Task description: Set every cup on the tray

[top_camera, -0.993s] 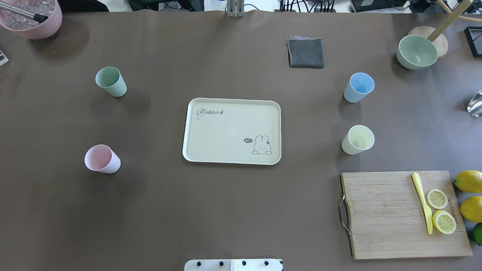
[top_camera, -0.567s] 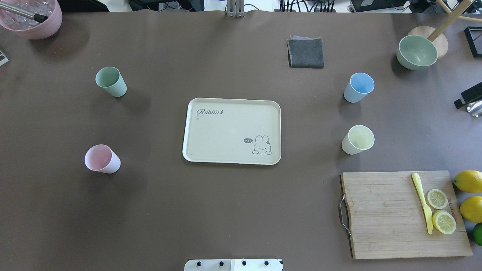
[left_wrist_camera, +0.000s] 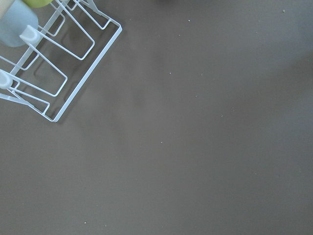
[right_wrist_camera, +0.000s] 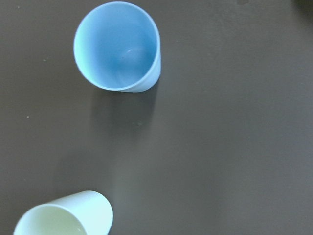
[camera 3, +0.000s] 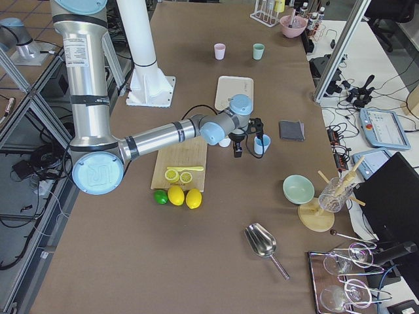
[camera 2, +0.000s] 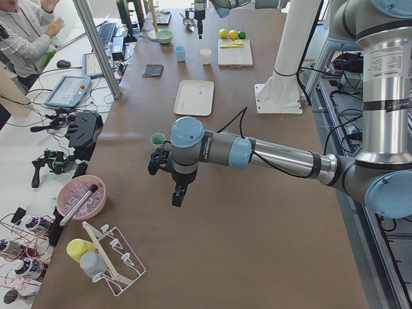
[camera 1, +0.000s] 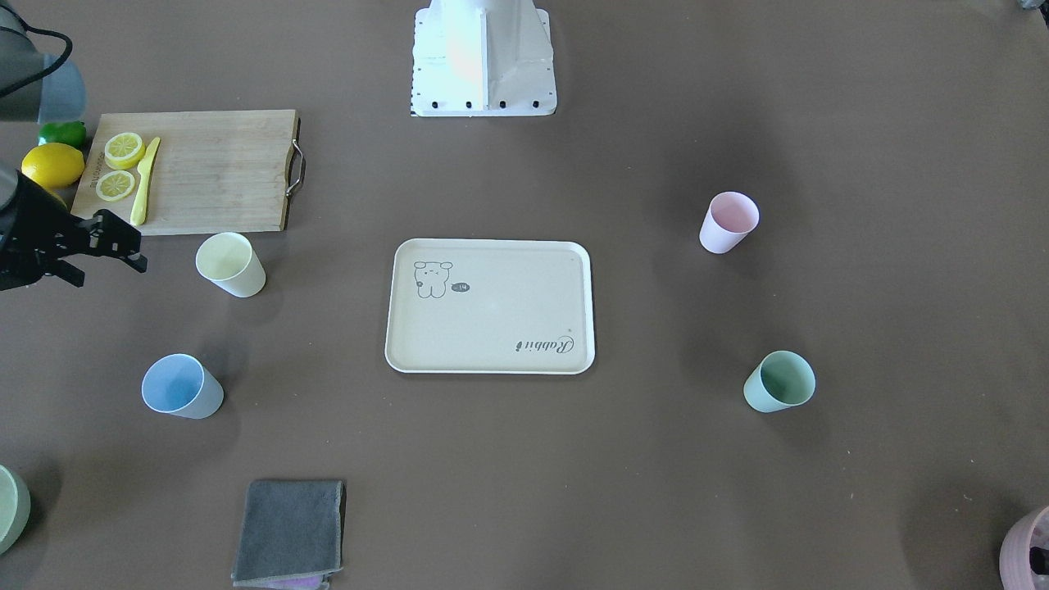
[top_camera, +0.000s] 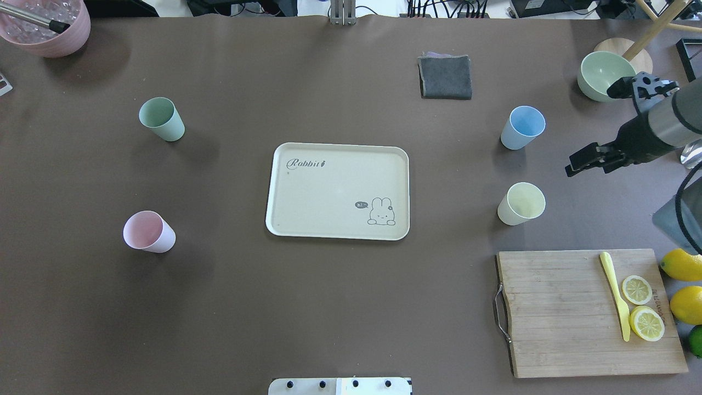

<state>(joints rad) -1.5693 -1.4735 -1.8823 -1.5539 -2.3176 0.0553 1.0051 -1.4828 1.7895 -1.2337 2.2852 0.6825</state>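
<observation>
The cream tray lies at the table's middle with nothing on it. The mint green cup and the pink cup stand to its left. The light blue cup and the pale yellow cup stand to its right. My right gripper is open and empty, above the table just right of those two cups. Its wrist view shows the blue cup and the yellow cup. My left gripper shows only in the exterior left view, off past the green cup; it is empty, but I cannot tell whether it is open.
A wooden cutting board with lemon slices and a yellow knife lies on the right near my base, whole lemons beside it. A grey cloth, a green bowl and a pink pot are on the side far from my base. A wire rack shows under the left wrist.
My right arm has come in from the right edge and moved left, so its open gripper now hangs beside the blue and yellow cups. The cups and tray have not moved.
</observation>
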